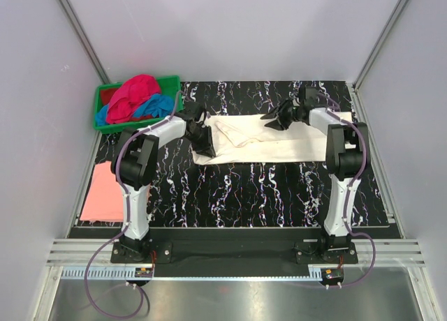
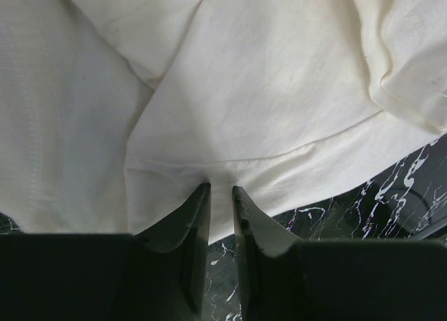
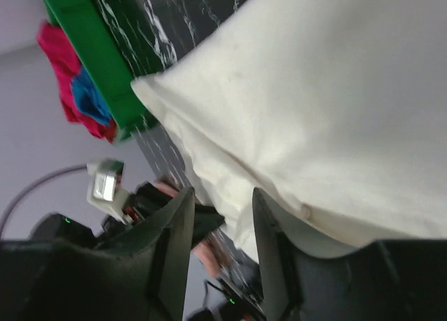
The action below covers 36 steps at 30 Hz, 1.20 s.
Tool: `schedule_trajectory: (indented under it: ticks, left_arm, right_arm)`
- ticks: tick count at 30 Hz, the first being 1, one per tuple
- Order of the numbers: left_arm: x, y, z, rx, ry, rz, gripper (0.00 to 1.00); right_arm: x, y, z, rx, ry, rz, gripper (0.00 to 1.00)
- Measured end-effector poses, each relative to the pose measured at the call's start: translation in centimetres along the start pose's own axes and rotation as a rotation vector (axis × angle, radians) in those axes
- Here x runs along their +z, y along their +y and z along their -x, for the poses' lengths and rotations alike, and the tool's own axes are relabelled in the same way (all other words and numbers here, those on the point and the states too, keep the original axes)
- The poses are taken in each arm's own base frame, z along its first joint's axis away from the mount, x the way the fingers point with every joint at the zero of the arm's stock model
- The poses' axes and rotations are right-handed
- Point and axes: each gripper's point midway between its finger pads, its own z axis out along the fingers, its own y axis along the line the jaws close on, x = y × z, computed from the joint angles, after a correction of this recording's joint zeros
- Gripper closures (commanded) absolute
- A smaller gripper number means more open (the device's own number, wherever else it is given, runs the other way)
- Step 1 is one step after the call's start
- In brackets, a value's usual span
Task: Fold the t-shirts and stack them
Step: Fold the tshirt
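A large cream t-shirt lies folded into a long strip across the black marble table. My left gripper is at the strip's left end. In the left wrist view it is slightly open over the hem of the cream t-shirt. My right gripper hovers at the strip's far edge. In the right wrist view it is open, its jaws apart over the edge of the cream cloth and pinching nothing. A salmon-pink t-shirt lies folded flat at the table's left side.
A green crate at the back left holds a magenta-red t-shirt and a blue t-shirt. The right wrist view also shows the crate. Grey walls close in on the back and both sides. An aluminium rail runs along the near edge.
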Motion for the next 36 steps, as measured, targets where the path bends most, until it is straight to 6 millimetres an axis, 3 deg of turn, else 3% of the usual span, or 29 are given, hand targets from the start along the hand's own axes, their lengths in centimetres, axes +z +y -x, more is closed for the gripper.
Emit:
schedule_trajectory:
  ticks: [3, 6, 11, 14, 22, 36]
  left_arm:
    - [0.0, 0.0, 0.0, 0.005, -0.001, 0.0, 0.76]
    - [0.0, 0.0, 0.0, 0.007, -0.001, -0.001, 0.76]
    - [-0.4, 0.2, -0.6, 0.006, 0.001, -0.001, 0.76]
    - [-0.4, 0.4, -1.3, -0.001, 0.013, -0.003, 0.76]
    - [-0.4, 0.7, -1.5, -0.013, 0.022, -0.015, 0.76]
    - [-0.6, 1.2, -1.6, -0.046, 0.021, -0.037, 0.76]
  right_arm:
    - [0.2, 2.1, -1.6, -0.161, 0.056, -0.03, 0.5]
    - [1.0, 3.4, -4.7, -0.371, 0.095, -0.07, 0.48]
    - [2.4, 0.8, -11.4, -0.691, 0.204, -0.258, 0.46]
    - [3.1, 0.3, -13.7, -0.875, 0.237, -0.36, 0.45]
    - [3.2, 0.4, -13.2, -1.207, 0.153, -0.57, 0.47]
    - [3.0, -0.7, -13.7, -1.417, 0.153, -0.72, 0.6]
